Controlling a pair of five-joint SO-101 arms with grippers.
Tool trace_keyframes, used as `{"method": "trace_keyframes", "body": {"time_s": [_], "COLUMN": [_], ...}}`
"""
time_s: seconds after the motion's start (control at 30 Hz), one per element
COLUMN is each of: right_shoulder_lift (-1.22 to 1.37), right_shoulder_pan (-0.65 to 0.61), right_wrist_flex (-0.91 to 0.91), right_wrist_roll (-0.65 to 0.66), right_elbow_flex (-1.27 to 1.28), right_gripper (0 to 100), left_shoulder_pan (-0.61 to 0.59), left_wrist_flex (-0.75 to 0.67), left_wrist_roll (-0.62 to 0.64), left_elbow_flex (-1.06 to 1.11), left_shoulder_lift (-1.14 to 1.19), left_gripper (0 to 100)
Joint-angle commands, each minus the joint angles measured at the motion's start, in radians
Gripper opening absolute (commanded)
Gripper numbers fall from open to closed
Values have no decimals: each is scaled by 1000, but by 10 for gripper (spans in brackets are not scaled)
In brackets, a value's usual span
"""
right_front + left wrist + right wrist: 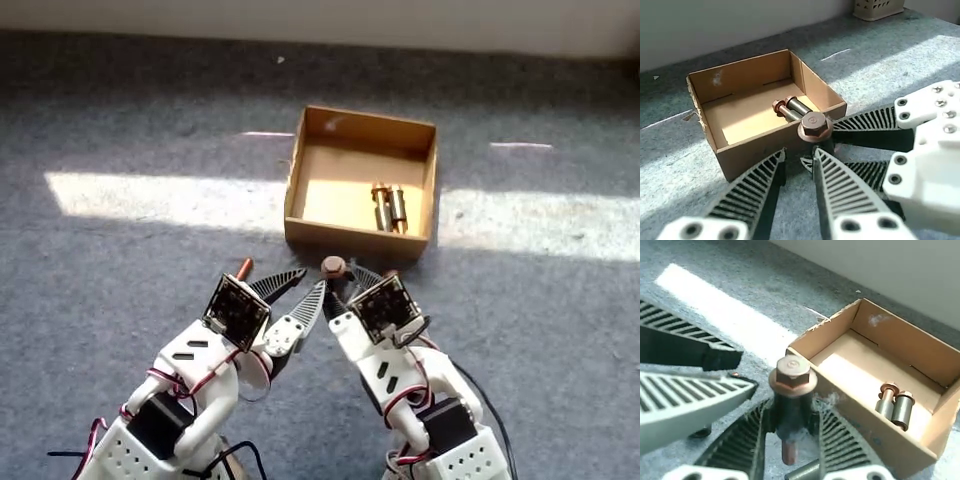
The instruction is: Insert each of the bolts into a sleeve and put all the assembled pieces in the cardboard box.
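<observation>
Our right gripper (791, 412) clenches the sleeve (789, 424) with the bolt (792, 376) through it, just outside the cardboard box (360, 238) wall nearest the arms. Our left gripper (799, 152) is released beside it. We should lift high over this wall, then lay it beside the two finished pieces (389, 205).

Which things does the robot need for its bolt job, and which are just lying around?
For the job:
cardboard box
two finished pieces inside it
bolt in its sleeve, gripped by the right tool
left tool, open
loose bolt on the carpet

Just lying about:
basket by the wall
white strips on the carpet
</observation>
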Motion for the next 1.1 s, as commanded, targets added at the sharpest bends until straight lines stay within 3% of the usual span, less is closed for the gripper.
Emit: {"method": "trace_keyframes", "body": {"time_s": [0.0, 0.17, 0.43, 0.6, 1.07], "right_shoulder_lift": [-13, -13, -13, -13, -13], "right_shoulder_pan": [51, 94, 131, 131, 133], "right_wrist_flex": [-7, -7, -7, -7, 21], "right_wrist_roll": [5, 5, 5, 5, 5], "right_elbow_flex": [153, 153, 153, 153, 153], "right_gripper": [5, 5, 5, 5, 5], "left_shoulder_pan": [-19, -61, -394, -535, -585], "left_wrist_flex": [0, 3, 3, -2, 244], "left_wrist_roll": [-12, -12, -12, -12, -12], "left_elbow_flex": [-4, -7, 68, 128, 143], "left_shoulder_lift": [-33, -33, -33, -33, -31], "left_gripper": [108, 108, 108, 108, 108]}}
